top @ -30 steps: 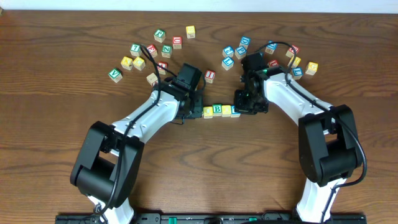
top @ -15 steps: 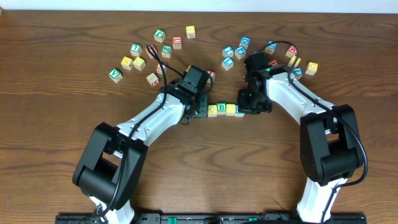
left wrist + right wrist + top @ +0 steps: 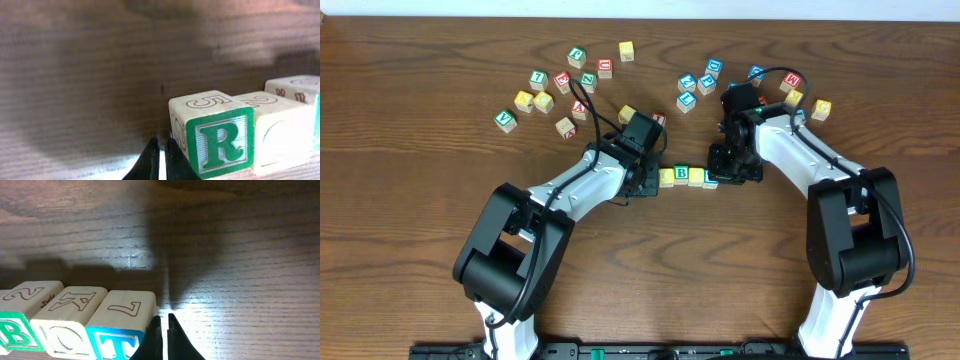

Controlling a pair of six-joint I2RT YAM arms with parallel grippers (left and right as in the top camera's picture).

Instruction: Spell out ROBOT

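Note:
A row of letter blocks lies mid-table in the overhead view, with a green B block in it and a blue T block at its right end. My left gripper is shut and empty, its tips beside the green R block at the row's left end. A pale O block follows the R. My right gripper is shut and empty, its tips against the T block. Left of the T sit another O block and the B. The R is mostly hidden under the left gripper in the overhead view.
Loose letter blocks lie scattered at the back: a left group around a green V block and a yellow block, and a right group around blue blocks out to a yellow block. Cables run over both arms.
My left gripper has moved right along the table, and the row of blocks has shifted right and closed up. My right gripper has backed a little to the right.

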